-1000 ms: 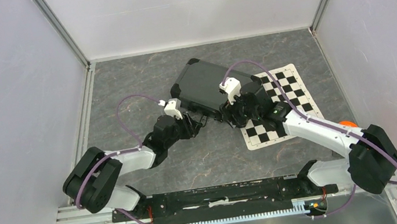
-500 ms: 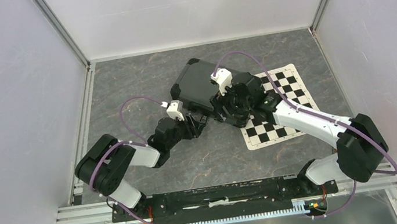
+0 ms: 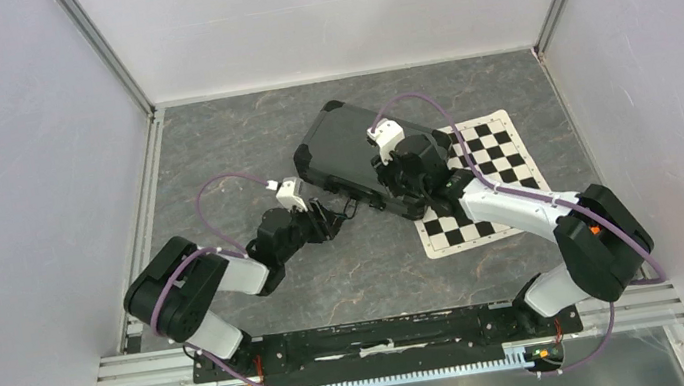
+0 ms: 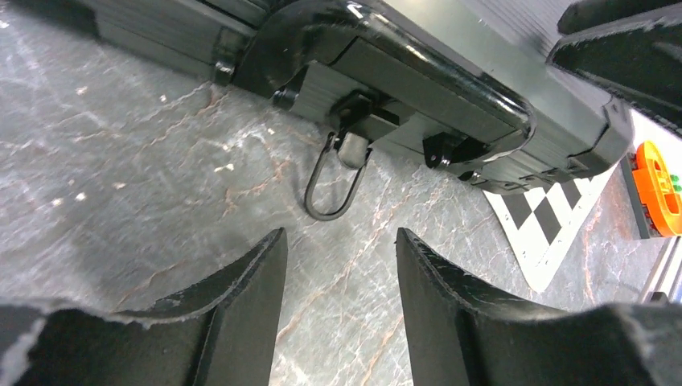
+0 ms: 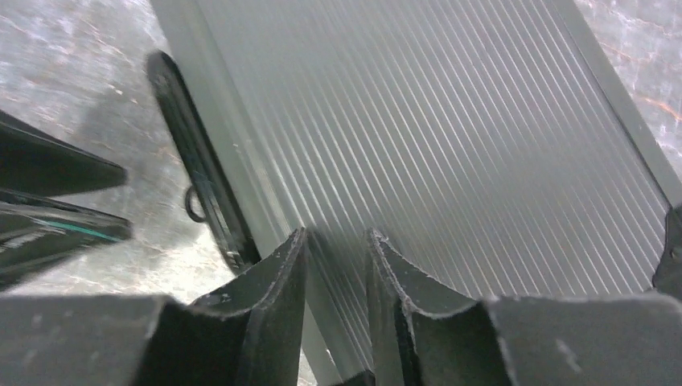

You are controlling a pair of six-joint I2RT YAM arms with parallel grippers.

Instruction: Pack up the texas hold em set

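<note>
The black hard case [image 3: 343, 144] lies closed on the marbled grey worktop [image 3: 211, 151], one end over the checkered mat [image 3: 499, 156]. My left gripper [image 4: 339, 237], fingers apart, faces the wire latch loop [image 4: 330, 189] under the curved handle [image 4: 418, 56]. My right gripper [image 5: 338, 237], fingers narrowly parted and empty, hovers over the grooved lid.

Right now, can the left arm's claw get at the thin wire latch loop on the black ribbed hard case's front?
Probably yes: the left claw is open and aimed at the thin wire latch loop, only bare grey marbled table between them. The right claw sits up on the black ribbed case lid.
</note>
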